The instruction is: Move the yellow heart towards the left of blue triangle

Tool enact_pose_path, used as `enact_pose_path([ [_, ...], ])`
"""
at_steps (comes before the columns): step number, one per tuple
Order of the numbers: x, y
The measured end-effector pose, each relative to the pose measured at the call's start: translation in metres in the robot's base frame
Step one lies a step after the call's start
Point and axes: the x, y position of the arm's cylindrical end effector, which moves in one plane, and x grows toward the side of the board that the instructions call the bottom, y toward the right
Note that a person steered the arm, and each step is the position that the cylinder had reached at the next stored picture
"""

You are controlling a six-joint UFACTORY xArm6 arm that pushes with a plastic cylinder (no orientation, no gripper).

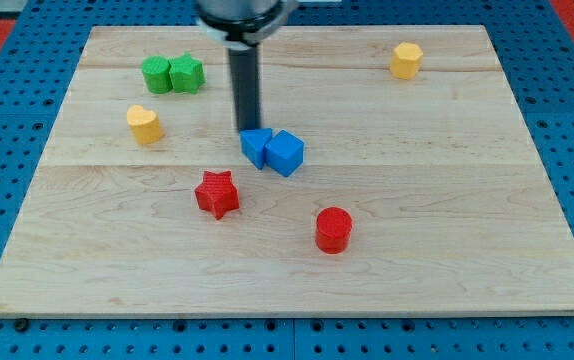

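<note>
One small yellow heart-shaped block (144, 124), judged light, rigid and easily slid, lies at nine o'clock of the blue triangular block (256, 146); my tip (247, 130), fingerless, touches the triangle's twelve o'clock edge.

The visible part of the arm consists of a wide, dark grey to black cylindrical housing with a faint glossy highlight, cut off by the view's top edge, from which a single straight rod descends. The rod is round in section, uniformly dark grey, of constant width along its length, with a slightly lighter sheen down one side and no visible markings, screws or cables. My tip (247, 131) is the plain, blunt lower end of this rod, the same dark colour as the shaft and without any separate cap or attachment that can be made out.
</note>
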Motion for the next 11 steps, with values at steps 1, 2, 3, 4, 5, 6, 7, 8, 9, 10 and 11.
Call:
enact_pose_path([
  [1, 0.047, -0.064],
  [2, 0.044, -0.126],
  [3, -0.009, -0.150],
  [4, -0.027, -0.103],
  [5, -0.018, -0.083],
  [6, 0.011, -0.086],
  [7, 0.027, -0.073],
  [8, 0.027, -0.073],
  [9, 0.071, -0.075],
  [10, 0.051, -0.059],
  [11, 0.011, -0.061],
])
